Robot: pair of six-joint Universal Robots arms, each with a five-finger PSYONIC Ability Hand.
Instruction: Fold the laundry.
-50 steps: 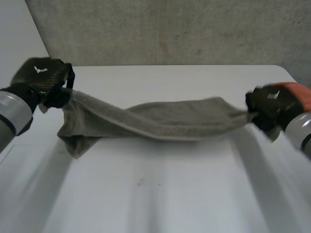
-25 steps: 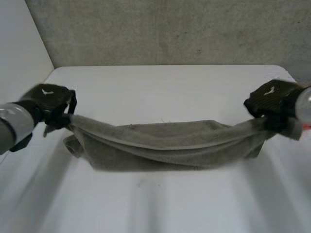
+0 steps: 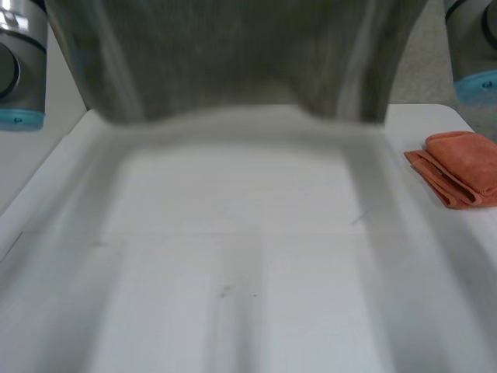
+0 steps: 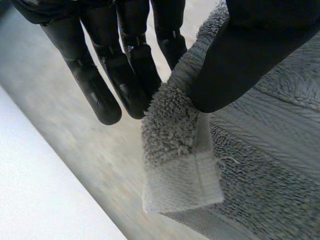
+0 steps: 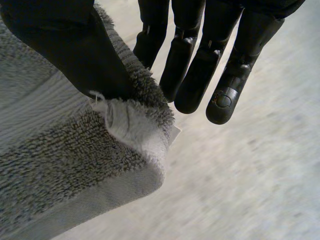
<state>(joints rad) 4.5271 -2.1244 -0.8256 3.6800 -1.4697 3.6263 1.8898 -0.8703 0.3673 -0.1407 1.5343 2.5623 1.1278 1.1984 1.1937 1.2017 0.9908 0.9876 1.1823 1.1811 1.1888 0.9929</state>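
Grey arms (image 3: 17,62), light-blue caps (image 3: 19,118), jointed black hands (image 4: 100,80).

Soft, even light fell on the white table (image 3: 248,233), brightest at its centre. The towel (image 3: 233,54) hung dim at 12 o'clock and cast a diffuse grey shadow beneath its lower edge. In the wrist views a faint sheen marked the left hand (image 4: 95,85) and right hand (image 5: 200,75), and the towel's pile was plainly lit.
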